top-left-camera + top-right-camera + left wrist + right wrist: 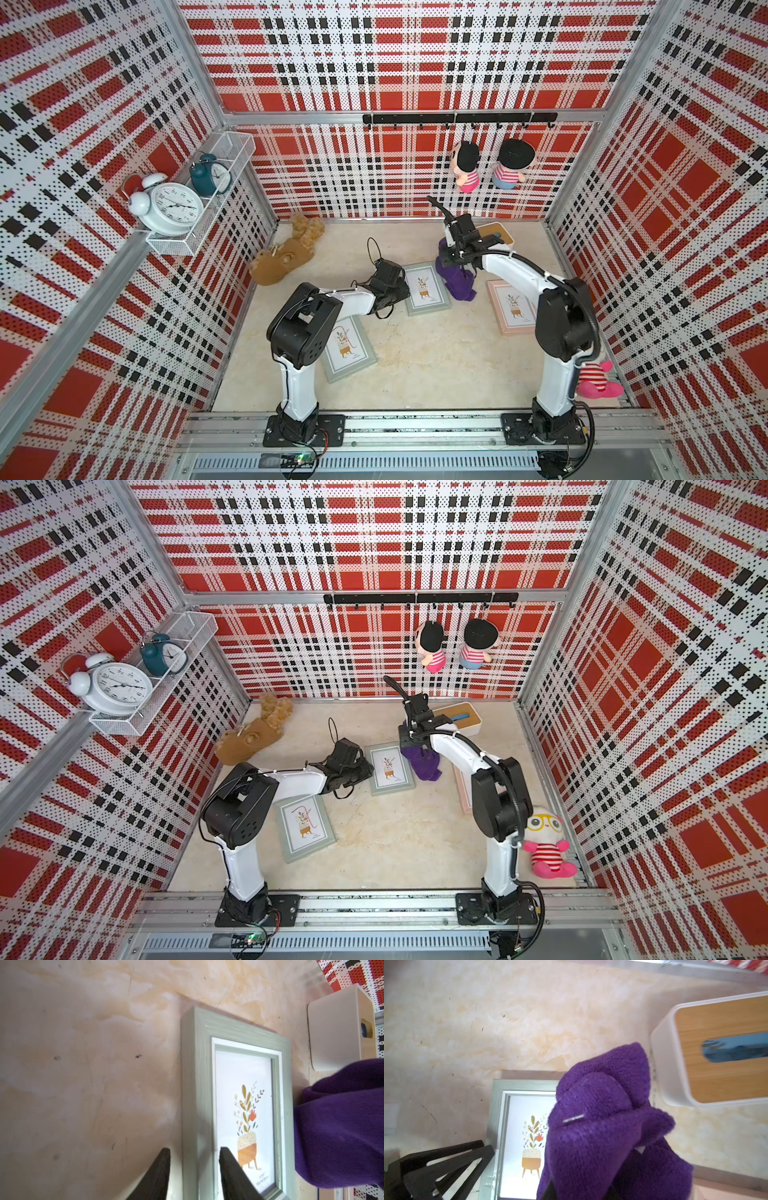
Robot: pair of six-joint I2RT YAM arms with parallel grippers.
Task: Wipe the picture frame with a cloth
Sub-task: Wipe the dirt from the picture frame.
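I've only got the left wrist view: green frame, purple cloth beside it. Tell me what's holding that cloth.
Observer: The right gripper holds the cloth bunched, hanging at the edge of the green frame.
Operator: List any other frames.
Observer: A second green frame lies flat, partly under the left arm.
Operator: Go on.
Observer: A pink frame lies flat, partly under the right arm.

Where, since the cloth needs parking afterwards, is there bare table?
Widest: the front table between the near green frame and the pink frame. Smaller: between brown plush and tissue box. Crowded around the middle frame and cloth.
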